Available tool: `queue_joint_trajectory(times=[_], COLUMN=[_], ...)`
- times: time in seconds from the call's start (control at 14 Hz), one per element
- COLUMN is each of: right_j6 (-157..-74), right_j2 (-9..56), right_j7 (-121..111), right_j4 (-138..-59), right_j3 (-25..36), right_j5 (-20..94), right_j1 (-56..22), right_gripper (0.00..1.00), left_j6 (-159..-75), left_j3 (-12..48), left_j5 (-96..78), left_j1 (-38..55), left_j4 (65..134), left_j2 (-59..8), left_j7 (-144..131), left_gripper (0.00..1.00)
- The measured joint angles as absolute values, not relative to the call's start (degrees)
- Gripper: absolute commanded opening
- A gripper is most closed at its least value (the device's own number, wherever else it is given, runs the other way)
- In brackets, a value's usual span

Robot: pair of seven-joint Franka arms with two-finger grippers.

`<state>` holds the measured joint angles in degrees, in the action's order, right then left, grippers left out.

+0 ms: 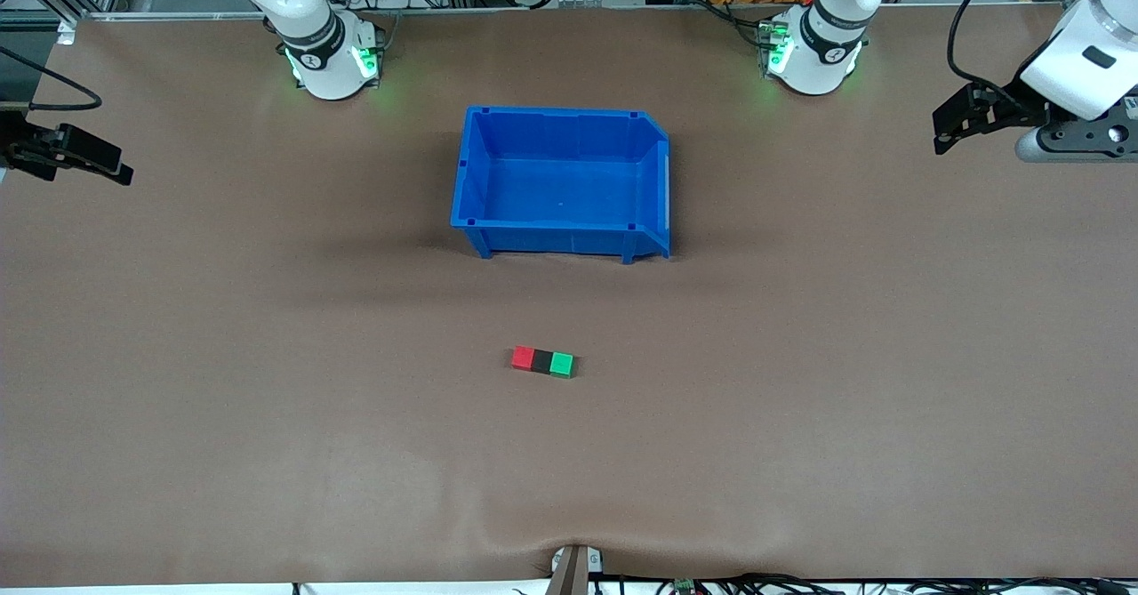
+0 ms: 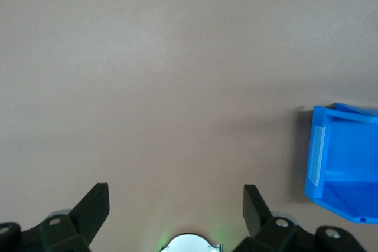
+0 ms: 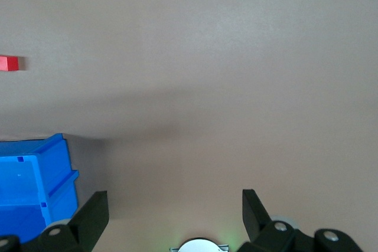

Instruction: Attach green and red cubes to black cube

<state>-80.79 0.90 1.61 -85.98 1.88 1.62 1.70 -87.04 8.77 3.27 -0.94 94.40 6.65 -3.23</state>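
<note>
Red cube (image 1: 524, 358), black cube (image 1: 541, 361), green cube (image 1: 561, 364) touching in a row, nearer the camera than blue bin (image 1: 480, 181); left gripper (image 1: 956, 124) and right gripper (image 1: 84, 161) wait at table ends, jaws released, holding nothing.

We see a plain brown worktop (image 1: 267, 399), matte and without pattern. At the frame's centre lie three cubes in a row: a bright red cube (image 1: 524, 358), a black cube (image 1: 542, 361) and a bright green cube (image 1: 562, 364). Above them, in the upper middle, sits a solid blue bin (image 1: 471, 177) with what may be a pale clear strip on one edge. Both arms are white, their bases glowing green, and each hand is black: the left hand (image 1: 956, 121), the right hand (image 1: 84, 157).
</note>
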Motion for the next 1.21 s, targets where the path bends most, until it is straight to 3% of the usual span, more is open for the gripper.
queue_joint_trajectory(times=[1.21], right_j6=[-80.42], right_j2=[0.90], right_j7=[1.62], right_j4=[-85.96], right_j3=[1.88], right_j5=[1.62], right_j1=[1.70], right_gripper=[1.00], left_j6=[-84.71], left_j3=[7.08], left_j5=[2.33], left_j1=[-0.95], left_j4=[91.70], left_j2=[5.19], left_j7=[-6.63], left_gripper=[1.00])
